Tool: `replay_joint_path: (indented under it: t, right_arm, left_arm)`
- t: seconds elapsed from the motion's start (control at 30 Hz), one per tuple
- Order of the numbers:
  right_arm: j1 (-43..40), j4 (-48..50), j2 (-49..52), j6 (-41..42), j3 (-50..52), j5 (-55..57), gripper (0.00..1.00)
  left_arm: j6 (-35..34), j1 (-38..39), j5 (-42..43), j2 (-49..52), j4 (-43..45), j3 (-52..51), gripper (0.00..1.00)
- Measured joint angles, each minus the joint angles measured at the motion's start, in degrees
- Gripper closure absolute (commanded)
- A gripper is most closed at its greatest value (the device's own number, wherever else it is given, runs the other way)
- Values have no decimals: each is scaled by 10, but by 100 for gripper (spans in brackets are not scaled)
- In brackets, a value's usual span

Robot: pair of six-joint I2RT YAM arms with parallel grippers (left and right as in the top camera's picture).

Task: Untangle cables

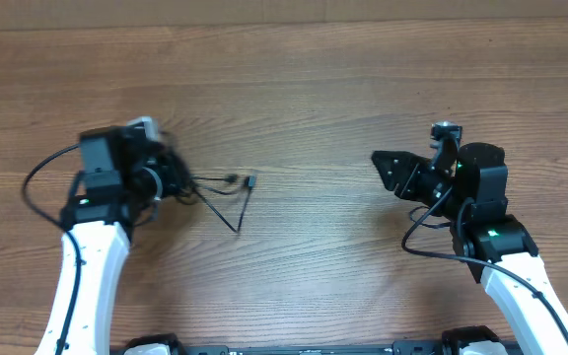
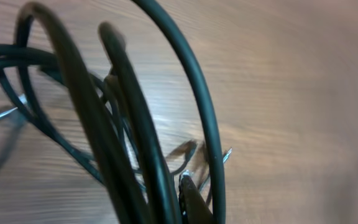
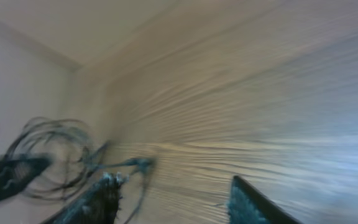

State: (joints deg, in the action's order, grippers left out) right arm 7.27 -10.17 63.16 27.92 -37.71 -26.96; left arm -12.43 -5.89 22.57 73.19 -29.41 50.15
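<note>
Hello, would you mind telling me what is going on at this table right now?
Two robot arms are working on a tangle of thin black cables on a wooden table. The left pincer is at the coiled bundle, with loops right in front of its camera, though blur hides whether it grips them. A few strands and a plug end trail out to the right. The right pincer hangs open and empty, well apart from the cables.

left claw: blurred, grip unclear | right claw: pointing inward, fingers apart
</note>
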Motion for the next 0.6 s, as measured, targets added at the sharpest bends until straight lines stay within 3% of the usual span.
replay_joint_path:
  t: [0.03,0.1,0.33,0.6]
  right_arm:
    - [4,9,0,-1,0,-17,10]
    - [14,21,0,-5,0,-52,0]
    - [60,33,6,6,0,-89,0]
    - [155,60,50,24,0,-84,2]
  left_arm:
    - [24,18,10,0,-7,0,96]
    - [65,54,26,0,-17,0,96]
    - [155,138,79,0,-20,0,96]
    - [176,146,118,0,-23,8,96]
